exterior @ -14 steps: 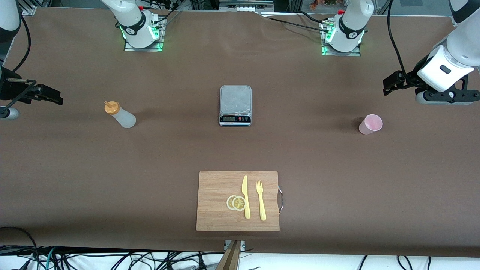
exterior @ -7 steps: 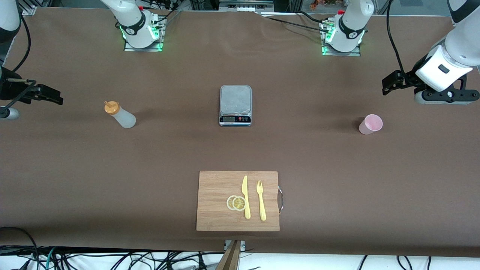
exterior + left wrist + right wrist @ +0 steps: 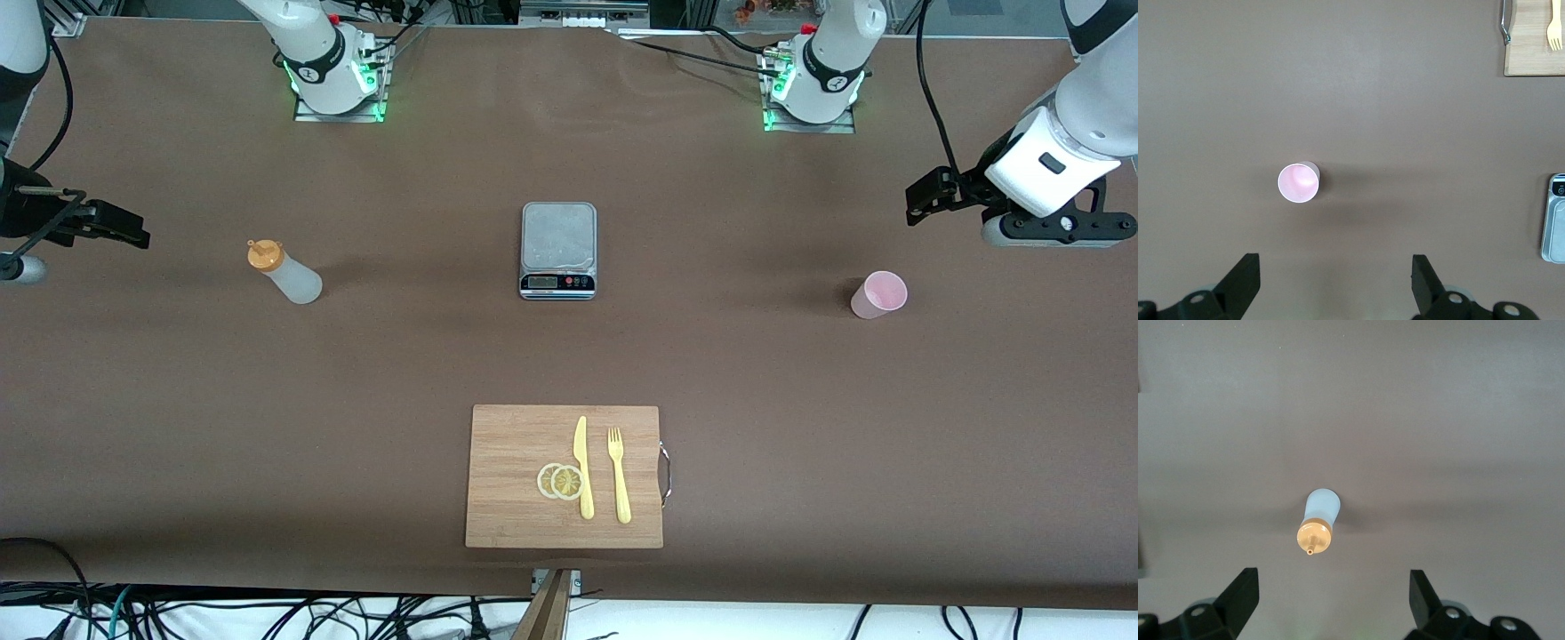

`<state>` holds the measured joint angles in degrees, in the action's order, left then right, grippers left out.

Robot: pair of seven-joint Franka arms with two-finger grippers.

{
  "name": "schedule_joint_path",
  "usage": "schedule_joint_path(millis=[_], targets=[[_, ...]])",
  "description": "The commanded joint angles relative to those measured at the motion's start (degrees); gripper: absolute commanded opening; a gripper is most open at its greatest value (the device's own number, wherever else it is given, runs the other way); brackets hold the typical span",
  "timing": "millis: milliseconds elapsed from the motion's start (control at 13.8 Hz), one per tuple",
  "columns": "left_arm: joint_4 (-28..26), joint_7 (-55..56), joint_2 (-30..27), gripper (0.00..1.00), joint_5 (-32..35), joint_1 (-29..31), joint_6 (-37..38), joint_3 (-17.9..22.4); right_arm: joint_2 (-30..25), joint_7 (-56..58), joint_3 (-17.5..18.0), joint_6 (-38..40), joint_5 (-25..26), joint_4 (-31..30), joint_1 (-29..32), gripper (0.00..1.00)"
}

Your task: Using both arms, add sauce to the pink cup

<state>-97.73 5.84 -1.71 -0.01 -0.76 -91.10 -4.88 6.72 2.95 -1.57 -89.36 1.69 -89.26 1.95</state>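
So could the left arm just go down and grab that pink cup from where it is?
Probably yes. The left gripper hangs open above the table near the pink cup, which stands upright and alone, with nothing between them.

The brown bench [image 3: 178,400] is carrying a squeeze bottle [image 3: 286,276], a scale [image 3: 557,250], a pink cup [image 3: 878,294] and, nearest the front camera, a wooden cutting board [image 3: 511,498].
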Motion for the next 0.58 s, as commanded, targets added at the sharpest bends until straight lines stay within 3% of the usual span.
schedule_joint_path(millis=[0, 508], targets=[[1.9, -0.6, 0.9, 1.0, -0.5, -0.1, 1.4, -1.0, 0.6, -0.1, 0.1, 0.7, 0.3, 1.5, 0.2, 1.0], [1.8, -0.8, 0.8, 1.0, -0.7, 0.1, 1.7, -1.0, 0.7, -0.2, 0.1, 0.7, 0.3, 1.5, 0.2, 1.0]])
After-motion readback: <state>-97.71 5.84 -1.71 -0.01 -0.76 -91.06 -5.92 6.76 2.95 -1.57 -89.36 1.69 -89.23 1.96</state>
